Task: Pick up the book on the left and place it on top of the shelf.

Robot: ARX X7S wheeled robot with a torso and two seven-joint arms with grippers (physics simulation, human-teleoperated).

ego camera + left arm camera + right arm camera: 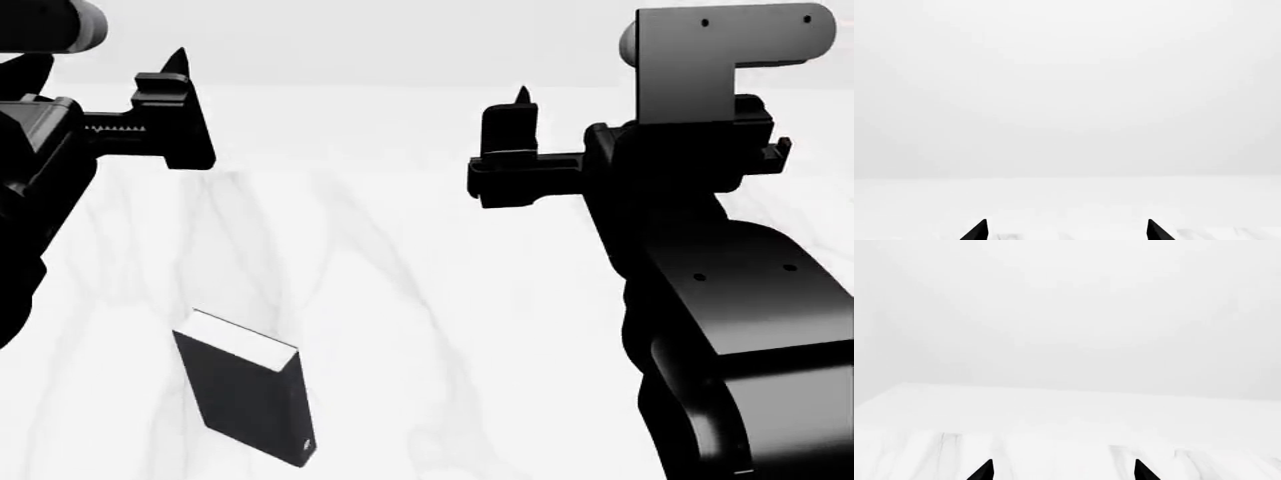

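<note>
Both the left pincer [1066, 231] and right pincer [1062, 471] seem spread apart, gripping nothing, above the upright book [247, 400].

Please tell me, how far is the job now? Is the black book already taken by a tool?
Nothing looks done. The book stands alone on the white marble surface, untouched. In hand: nothing; the left tool and right tool are both open and empty, raised beyond the book. Left: grasping it, lifting it and placing it on a shelf, which no view shows.
</note>
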